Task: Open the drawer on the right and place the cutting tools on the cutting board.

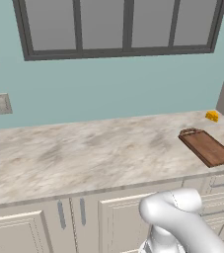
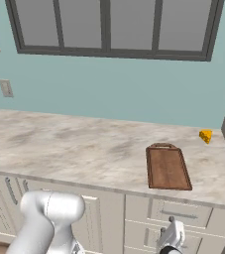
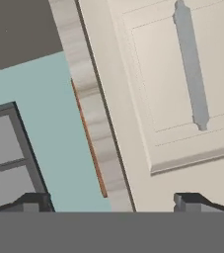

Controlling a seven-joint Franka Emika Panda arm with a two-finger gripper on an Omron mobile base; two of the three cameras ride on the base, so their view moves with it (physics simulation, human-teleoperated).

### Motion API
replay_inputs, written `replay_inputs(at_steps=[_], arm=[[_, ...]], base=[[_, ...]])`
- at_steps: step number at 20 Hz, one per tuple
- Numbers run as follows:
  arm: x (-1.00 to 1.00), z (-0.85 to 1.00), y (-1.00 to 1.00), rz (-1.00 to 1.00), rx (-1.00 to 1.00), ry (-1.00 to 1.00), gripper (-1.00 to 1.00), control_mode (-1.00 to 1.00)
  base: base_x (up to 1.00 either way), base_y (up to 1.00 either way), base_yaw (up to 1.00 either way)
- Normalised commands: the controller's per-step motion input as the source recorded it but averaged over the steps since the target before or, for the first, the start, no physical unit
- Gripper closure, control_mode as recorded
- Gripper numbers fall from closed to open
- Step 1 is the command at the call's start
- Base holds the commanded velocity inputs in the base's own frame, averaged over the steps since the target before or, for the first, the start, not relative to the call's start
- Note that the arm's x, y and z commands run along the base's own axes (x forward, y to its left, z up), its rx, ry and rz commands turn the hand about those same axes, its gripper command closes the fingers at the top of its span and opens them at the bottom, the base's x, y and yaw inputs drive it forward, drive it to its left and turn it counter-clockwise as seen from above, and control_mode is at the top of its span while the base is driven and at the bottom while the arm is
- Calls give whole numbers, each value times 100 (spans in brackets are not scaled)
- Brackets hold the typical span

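Close under the hand camera sits the drawer point(image 3: 182, 84) front — cream, panelled, shut flush with its neighbours — with its grey bar handle point(image 3: 191, 64) running across the middle of the panel. Both tips of the gripper point(image 3: 113, 201) show at the bottom of that view with its jaws spread wide and nothing between them; they hang near the front but do not touch it.

That handle is the place to take hold: a stiff, slim bar standing proud of the panel, probably smooth, so the jaws should close squarely across its middle rather than near an end, where a pull could skew the drawer. A shallow box like this should slide lightly, I judge, once it starts.

From the right base view the same drawer point(image 2: 176, 212) sits just below the surface point(image 2: 74, 144), right under the cutting board point(image 2: 167, 167), which lies flat near the front edge with its handle loop toward the wall. A small yellow object point(image 2: 205, 136) rests behind it. Cutting tools are presumably inside the closed drawer — nothing confirms that yet.
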Motion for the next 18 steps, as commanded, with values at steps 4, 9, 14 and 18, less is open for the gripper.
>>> replay_inputs(at_steps=[4,9,14,18], arm=[[41,-39,0,0,-11,-9,-100,-100],[46,-39,-16,0,-6,-2,-100,-100],[48,-41,-30,0,-5,0,-100,-100],[38,-54,-45,0,-8,0,-100,-100]], base=[[0,0,0],[0,0,0],[0,0,0],[0,0,0]])
